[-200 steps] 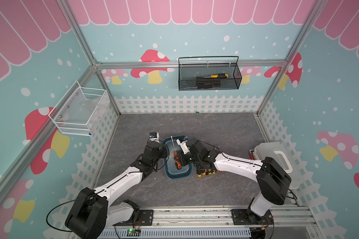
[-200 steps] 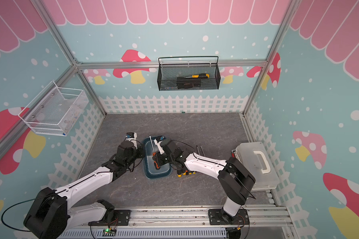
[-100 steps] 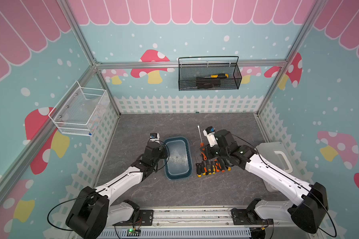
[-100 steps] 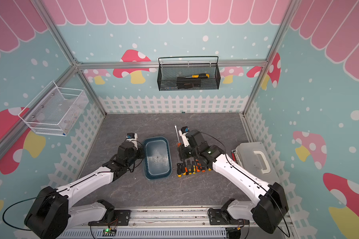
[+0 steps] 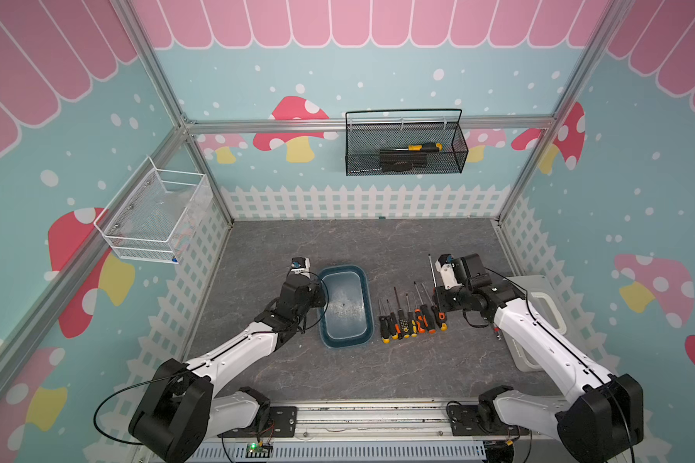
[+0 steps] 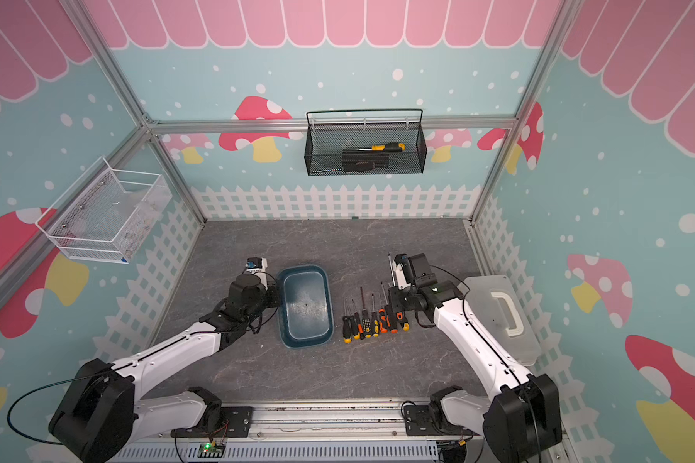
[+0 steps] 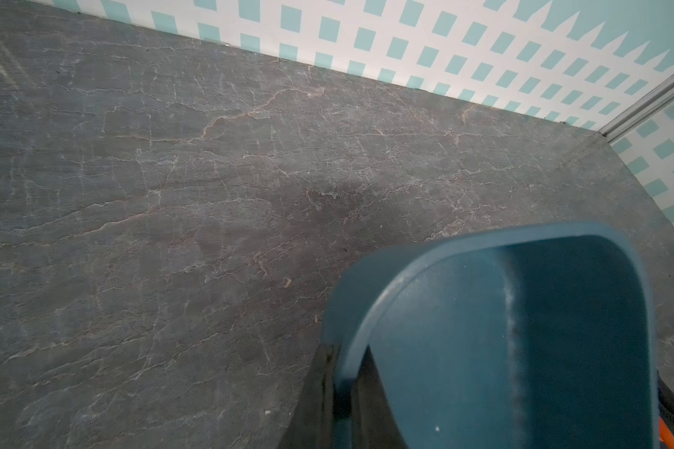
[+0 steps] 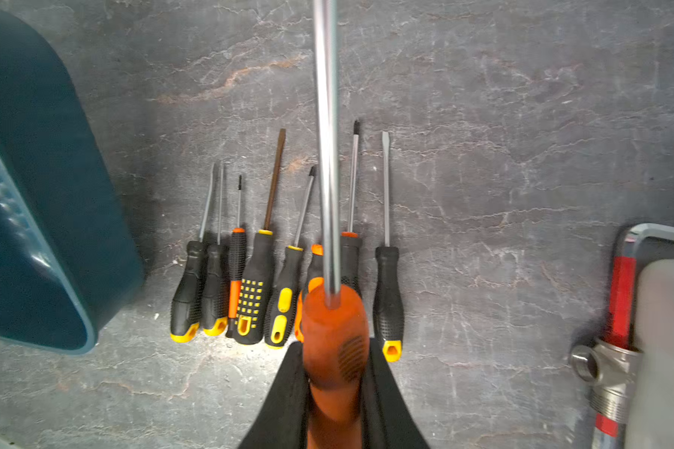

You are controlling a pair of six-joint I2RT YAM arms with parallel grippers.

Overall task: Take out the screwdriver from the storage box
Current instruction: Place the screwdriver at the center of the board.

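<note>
The right claw (image 8: 334,361) is closed narrow on the orange handle of the screwdriver (image 8: 326,155). The shaft points ahead, parallel with the tools below, probably so it can be laid in line with them. It hangs above the row of screwdrivers (image 5: 412,320) that lie side by side on the tabletop (image 5: 338,240), towards the end farthest from the storage box (image 5: 344,308). The left claw (image 7: 345,388) pinches the box's rim, one finger inside and one outside, judged a brace against sliding. The box looks empty. Set-down is not yet done.
</note>
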